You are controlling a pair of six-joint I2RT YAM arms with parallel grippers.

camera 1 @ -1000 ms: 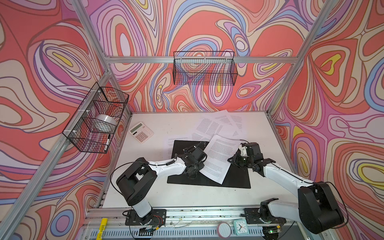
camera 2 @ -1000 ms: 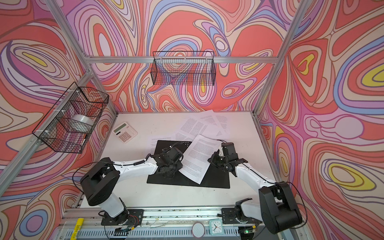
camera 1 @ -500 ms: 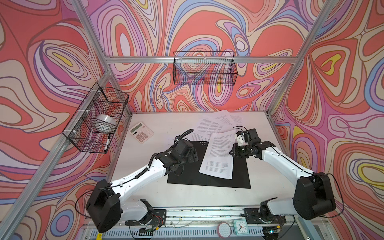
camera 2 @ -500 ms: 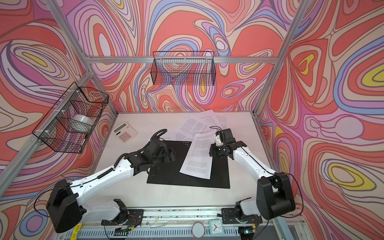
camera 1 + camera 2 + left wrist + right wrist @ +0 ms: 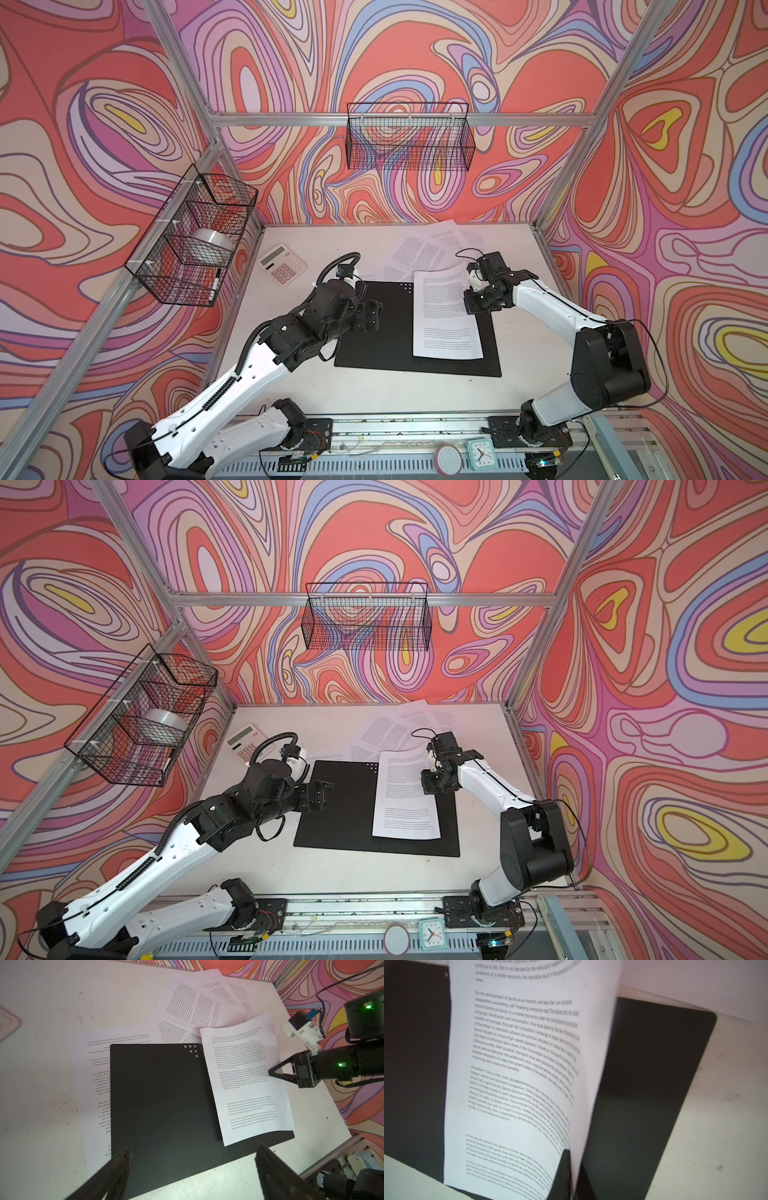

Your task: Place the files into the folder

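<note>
now that the left fingers (image 5: 122,1159) have released and drawn back to the left edge of the folder (image 5: 378,332), they stand spread and empty. the right fingers (image 5: 563,1172) alone pinch the right edge of one sheet (image 5: 446,316), now squared over the folder's right half. the other files (image 5: 424,249) lie on the tabletop (image 5: 374,395) behind the folder, not yet filed.

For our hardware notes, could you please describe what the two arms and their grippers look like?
The left arm and right arm have white shells, black joints and thin black cables. The left gripper and right gripper have black tapered fingers; green lights glow on the right arm.
</note>
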